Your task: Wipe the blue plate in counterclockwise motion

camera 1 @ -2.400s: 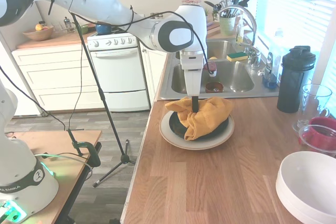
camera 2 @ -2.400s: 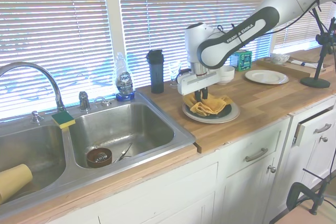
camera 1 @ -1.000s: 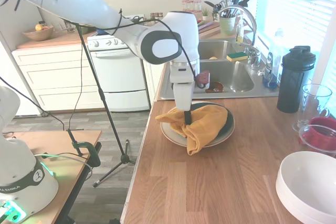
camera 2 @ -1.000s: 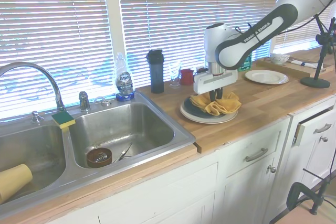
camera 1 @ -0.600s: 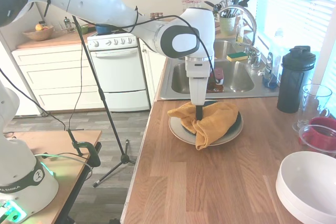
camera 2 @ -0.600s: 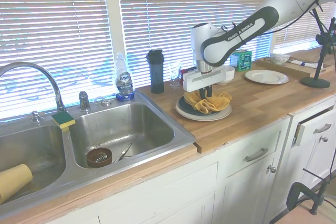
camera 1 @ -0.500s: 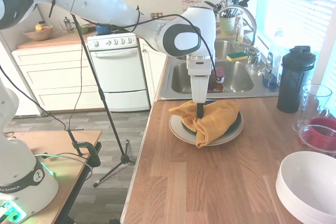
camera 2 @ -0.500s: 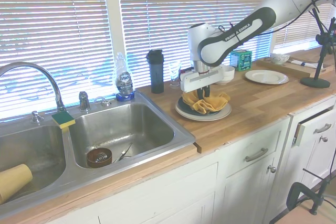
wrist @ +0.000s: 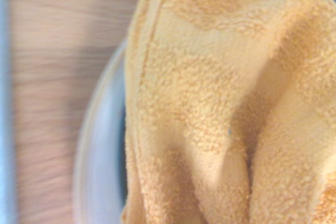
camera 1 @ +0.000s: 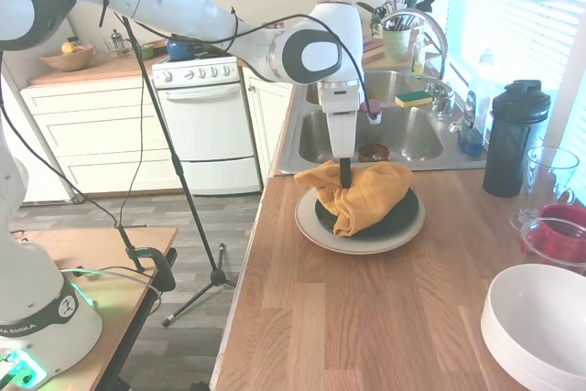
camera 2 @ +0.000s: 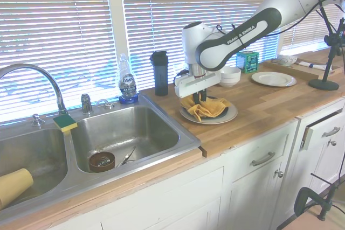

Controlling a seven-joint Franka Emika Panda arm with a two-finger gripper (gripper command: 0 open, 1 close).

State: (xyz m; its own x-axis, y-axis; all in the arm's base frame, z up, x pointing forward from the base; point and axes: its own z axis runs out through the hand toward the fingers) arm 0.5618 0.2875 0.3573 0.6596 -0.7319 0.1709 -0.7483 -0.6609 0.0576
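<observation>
Blue plate (camera 1: 399, 211), glossy, rigid and probably slick and breakable, sits directly beneath the gripper (camera 1: 345, 187) on a cream plate (camera 1: 364, 243), so I'd handle it only through the soft, bunched yellow towel (camera 1: 366, 195) the fingers are clamped on.

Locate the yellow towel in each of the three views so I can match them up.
First exterior view: the yellow towel is centre frame, bunched on the blue plate, under the gripper.
Second exterior view: right of centre, on the plates just past the sink's right edge.
Wrist view: fills most of the frame, blurred.
Shared landmark: the cream plate under the blue one.
</observation>
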